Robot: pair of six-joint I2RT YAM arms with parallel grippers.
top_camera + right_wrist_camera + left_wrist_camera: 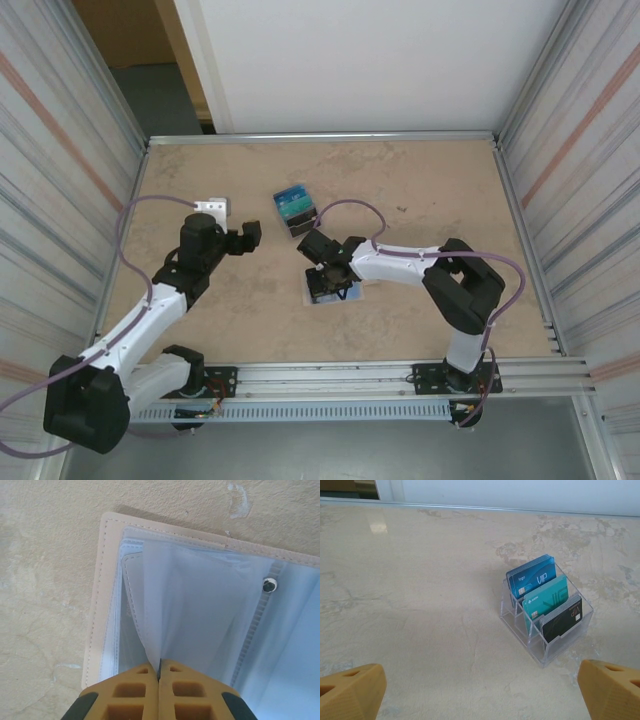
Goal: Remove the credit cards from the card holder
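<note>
Tabletop point(45, 555), right hand point(159, 666) on card holder point(103, 580)

Top view: card holder point(314, 298) mostly hidden under right pincer point(330, 280); credit cards point(295, 205) too small to tell apart. Right wrist: card holder cut off at right + bottom edges; can't tell if card sits inside pinched sleeve point(185, 605). Left wrist: left pincer point(480, 692) fingers point(350, 692) cut off at bottom corners; fine print on cards unreadable.
</note>
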